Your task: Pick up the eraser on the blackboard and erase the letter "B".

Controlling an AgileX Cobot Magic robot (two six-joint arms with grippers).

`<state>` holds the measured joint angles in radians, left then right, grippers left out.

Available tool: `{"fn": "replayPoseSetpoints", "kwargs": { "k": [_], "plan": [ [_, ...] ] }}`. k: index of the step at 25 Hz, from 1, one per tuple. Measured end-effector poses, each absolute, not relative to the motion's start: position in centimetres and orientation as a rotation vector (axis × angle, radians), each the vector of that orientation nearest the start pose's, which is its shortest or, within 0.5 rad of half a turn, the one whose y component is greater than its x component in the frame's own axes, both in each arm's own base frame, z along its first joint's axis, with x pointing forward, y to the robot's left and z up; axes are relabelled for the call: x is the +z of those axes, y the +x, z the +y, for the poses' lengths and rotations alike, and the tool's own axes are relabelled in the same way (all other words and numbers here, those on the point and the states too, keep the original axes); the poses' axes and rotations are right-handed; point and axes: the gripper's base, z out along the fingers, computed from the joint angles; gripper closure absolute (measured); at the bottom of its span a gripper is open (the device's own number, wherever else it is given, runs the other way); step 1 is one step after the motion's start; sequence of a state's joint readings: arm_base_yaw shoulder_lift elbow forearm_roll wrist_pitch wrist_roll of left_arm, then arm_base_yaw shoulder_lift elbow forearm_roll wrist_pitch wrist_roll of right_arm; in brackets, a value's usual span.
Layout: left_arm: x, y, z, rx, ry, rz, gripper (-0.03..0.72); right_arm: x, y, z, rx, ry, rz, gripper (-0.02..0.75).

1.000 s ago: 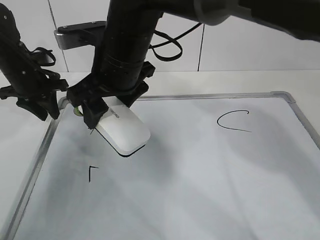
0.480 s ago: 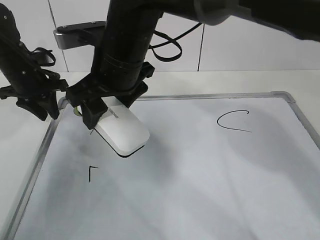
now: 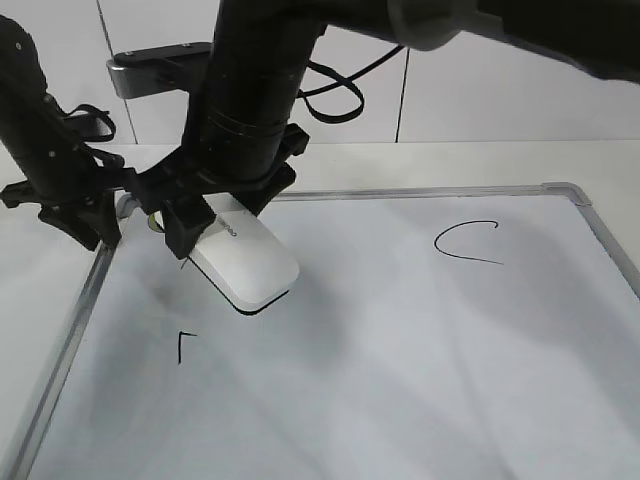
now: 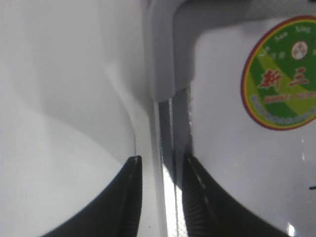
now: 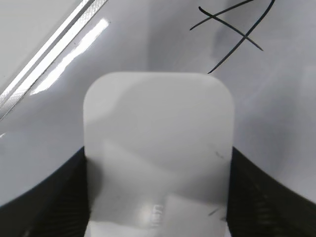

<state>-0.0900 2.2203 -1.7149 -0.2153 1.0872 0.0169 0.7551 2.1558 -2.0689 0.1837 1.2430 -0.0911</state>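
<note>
The white eraser [image 3: 250, 265] lies flat on the blackboard [image 3: 400, 350] near its far-left corner. My right gripper [image 3: 213, 218] is shut on its rear end. In the right wrist view the eraser [image 5: 158, 123] fills the space between the jaws [image 5: 157, 155]. Crossing black strokes like an "A" [image 5: 232, 34] lie just beyond it. No whole letter "B" shows. A small angular black mark [image 3: 181, 345] sits left-front of the eraser. My left gripper [image 3: 92, 222] is closing on the board's grey frame [image 4: 165, 64], with the jaws [image 4: 160, 165] on either side of the rail.
A hand-drawn "C" [image 3: 465, 243] is at the board's far right. The round green sticker [image 4: 281, 74] sits in the corner by the left gripper. The frame's right corner [image 3: 570, 190] and a white wall with a black cable [image 3: 335, 95] lie behind.
The left arm has shifted slightly down at the frame corner. The eraser and right gripper have barely moved.
</note>
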Motion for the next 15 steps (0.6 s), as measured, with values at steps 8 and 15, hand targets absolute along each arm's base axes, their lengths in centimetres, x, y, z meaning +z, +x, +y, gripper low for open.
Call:
{"fn": "replayPoseSetpoints", "kwargs": {
  "k": [8, 15],
  "plan": [
    [15.30, 44.31, -5.81, -0.316, 0.014, 3.075, 0.636, 27.45, 33.01, 33.23, 0.404, -1.136, 2.629, 0.176],
    [15.29, 44.30, -5.81, -0.322, 0.004, 3.081, 0.653, 27.44, 32.91, 33.30, 0.404, -1.140, 2.629, 0.176]
  ]
}}
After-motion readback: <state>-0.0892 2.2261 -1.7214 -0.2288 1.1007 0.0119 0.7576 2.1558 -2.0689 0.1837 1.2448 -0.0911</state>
